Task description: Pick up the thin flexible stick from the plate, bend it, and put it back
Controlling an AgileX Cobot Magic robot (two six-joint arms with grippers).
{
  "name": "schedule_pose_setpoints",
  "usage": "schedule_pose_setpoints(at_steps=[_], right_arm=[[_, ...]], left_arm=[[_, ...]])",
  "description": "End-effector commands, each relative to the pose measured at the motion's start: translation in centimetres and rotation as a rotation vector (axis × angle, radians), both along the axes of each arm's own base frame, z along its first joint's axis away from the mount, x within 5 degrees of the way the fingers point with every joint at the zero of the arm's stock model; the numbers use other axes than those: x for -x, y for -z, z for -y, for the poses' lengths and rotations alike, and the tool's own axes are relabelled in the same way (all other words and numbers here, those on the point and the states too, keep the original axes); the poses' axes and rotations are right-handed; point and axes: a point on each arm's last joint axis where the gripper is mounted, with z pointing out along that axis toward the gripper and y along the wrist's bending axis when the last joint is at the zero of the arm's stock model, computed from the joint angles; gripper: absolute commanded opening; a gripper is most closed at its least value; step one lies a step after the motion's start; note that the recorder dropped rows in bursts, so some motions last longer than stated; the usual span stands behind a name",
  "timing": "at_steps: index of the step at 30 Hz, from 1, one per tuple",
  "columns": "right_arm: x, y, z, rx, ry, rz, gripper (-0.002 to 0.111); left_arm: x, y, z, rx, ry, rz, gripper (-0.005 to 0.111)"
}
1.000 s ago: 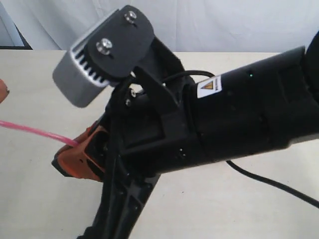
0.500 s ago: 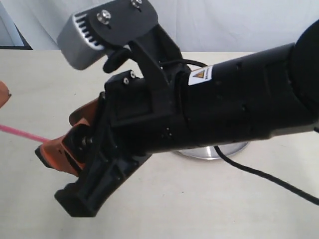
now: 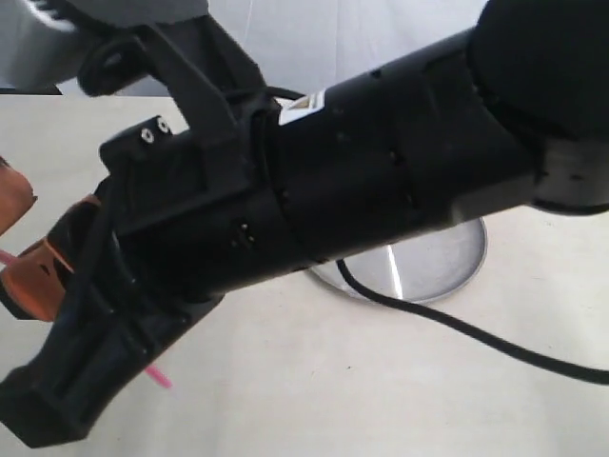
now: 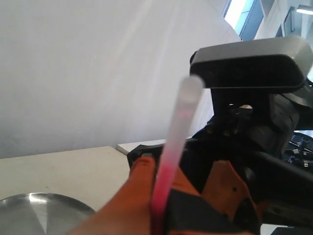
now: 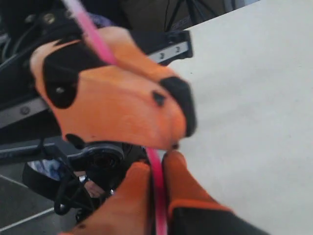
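1. In the exterior view the black right arm ran from the upper right to the lower left of the frame and hid most of the scene.
2. Only two short pink bits of the stick showed there. One poked out below the arm at the lower left and the other was at the left edge. The rest lay behind the arm.
3. The right jaws were mostly covered, with one orange finger showing at the left. Just above it, a piece of the left jaws was cut off by the left edge.
4. In the left wrist view the stick was blurred, pink low down and whitish at the tip. The left jaws were pressed together on it, with an orange finger against its side.
5. In the right wrist view the right jaws pinched the stick between two orange fingers. Its far end ran out of the frame past the blurred left jaws.
6. Both jaws held the stick in the air, well apart from the plate.
7. The plate sat on the desk right of centre, its upper left part hidden by the arm. The part that showed was bare shiny metal.
8. A black cable crossed the plate's rim and ran to the lower right.
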Motion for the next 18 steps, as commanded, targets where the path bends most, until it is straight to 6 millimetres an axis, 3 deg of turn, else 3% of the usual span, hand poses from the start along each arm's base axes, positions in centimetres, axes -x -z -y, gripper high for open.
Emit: schedule_pose_setpoints(at_steps=[1, 11, 18], right_arm=[[-1.1, 0.4, 0.1, 0.044, 0.043, 0.106, 0.001], [-3.0, 4.1, -1.8, 0.112, 0.085, 0.034, -0.001], [-3.5, 4.9, -2.1, 0.128, 0.105, 0.036, -0.001]], left_arm=[[0.3, -0.2, 0.1, 0.025, 0.038, 0.01, 0.0], [0.4, -0.4, 0.1, 0.049, 0.042, 0.011, 0.0], [0.4, -0.4, 0.1, 0.047, 0.042, 0.011, 0.0]])
